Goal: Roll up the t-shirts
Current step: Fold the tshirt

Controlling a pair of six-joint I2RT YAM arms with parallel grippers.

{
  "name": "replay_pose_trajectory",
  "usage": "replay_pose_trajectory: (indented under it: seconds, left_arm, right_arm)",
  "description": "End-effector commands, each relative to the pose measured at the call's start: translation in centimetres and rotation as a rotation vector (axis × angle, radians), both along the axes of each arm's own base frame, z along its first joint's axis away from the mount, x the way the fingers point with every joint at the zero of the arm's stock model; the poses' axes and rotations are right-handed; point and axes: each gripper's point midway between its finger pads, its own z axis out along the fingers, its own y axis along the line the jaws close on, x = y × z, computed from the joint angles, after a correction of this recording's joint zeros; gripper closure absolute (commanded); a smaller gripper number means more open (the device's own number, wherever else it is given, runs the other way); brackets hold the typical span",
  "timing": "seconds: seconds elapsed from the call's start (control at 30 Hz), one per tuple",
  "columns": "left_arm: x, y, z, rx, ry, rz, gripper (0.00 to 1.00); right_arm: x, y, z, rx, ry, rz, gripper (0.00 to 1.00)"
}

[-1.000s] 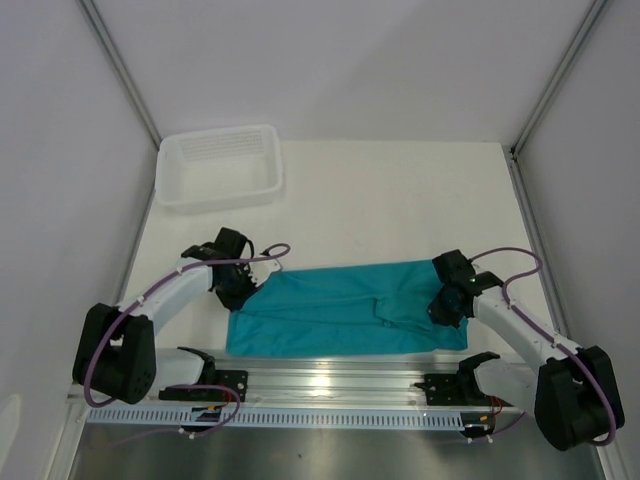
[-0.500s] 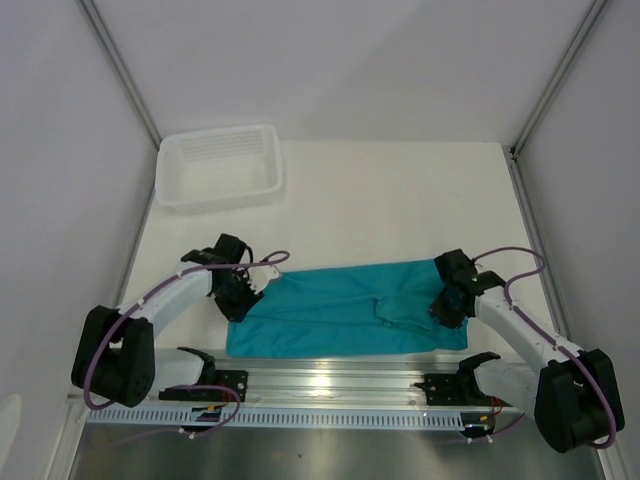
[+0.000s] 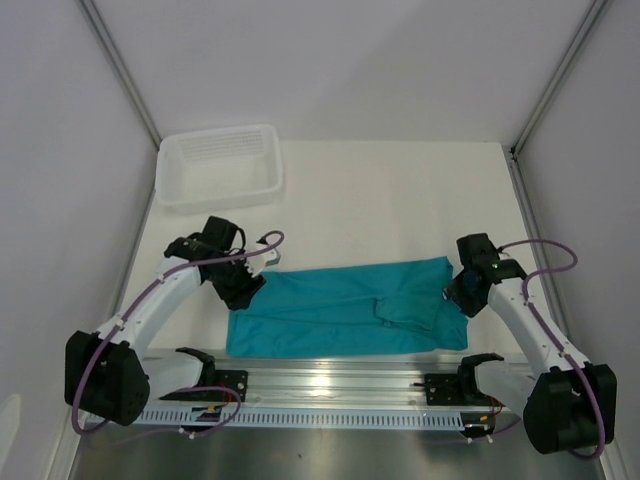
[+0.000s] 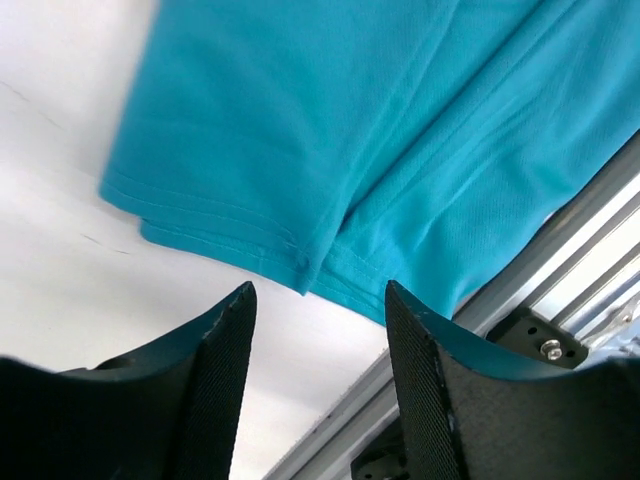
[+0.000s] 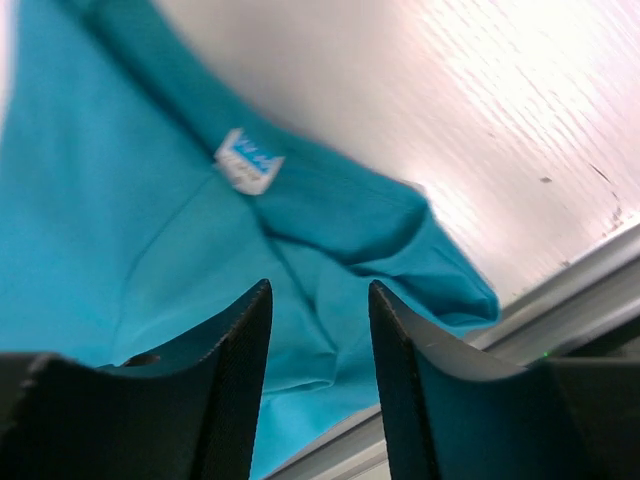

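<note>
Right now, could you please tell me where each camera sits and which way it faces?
Top: above and behind the bases, looking down on the table, tray and shirt; left arm and right arm show.
Left wrist: on the left arm, looking down past its open left tool at the shirt's hem corner and the rail.
Right wrist: on the right arm, looking down past its open right tool at the shirt's label end.
Shared: both wrist views see the shirt and the rail.
</note>
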Motion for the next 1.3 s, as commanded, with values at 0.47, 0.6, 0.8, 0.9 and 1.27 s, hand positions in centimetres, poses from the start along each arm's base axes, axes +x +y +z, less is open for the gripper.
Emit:
replay_pose_trajectory:
  seconds: [0.47, 0.6, 0.8, 0.9, 1.27]
  left_arm:
    - [6.4, 0.9, 0.3, -0.04, -0.097, 0.184, 0.43]
    - [6.0, 1.3, 0.2, -0.044, -0.093, 0.198, 0.44]
    - [6.1, 1.9, 0.6, -0.03, -0.105, 0.211, 0.43]
    - [6.1, 2.2, 0.6, -0.02, -0.106, 0.216, 0.43]
    - [5.6, 2.9, 0.6, 0.014, -0.106, 0.232, 0.43]
  right_arm:
    - [-2.0, -0.9, -6.4, 0.019, 0.117, -0.189, 0.83]
    - [-0.4, -1.6, -7.2, 0.009, 0.118, -0.181, 0.85]
    - [6.0, -2.0, -7.2, 0.002, 0.063, -0.118, 0.91]
    - [10.5, -2.0, -7.1, -0.009, 0.056, -0.069, 0.92]
    - [24.1, 0.6, -8.5, 0.043, 0.091, 0.061, 0.93]
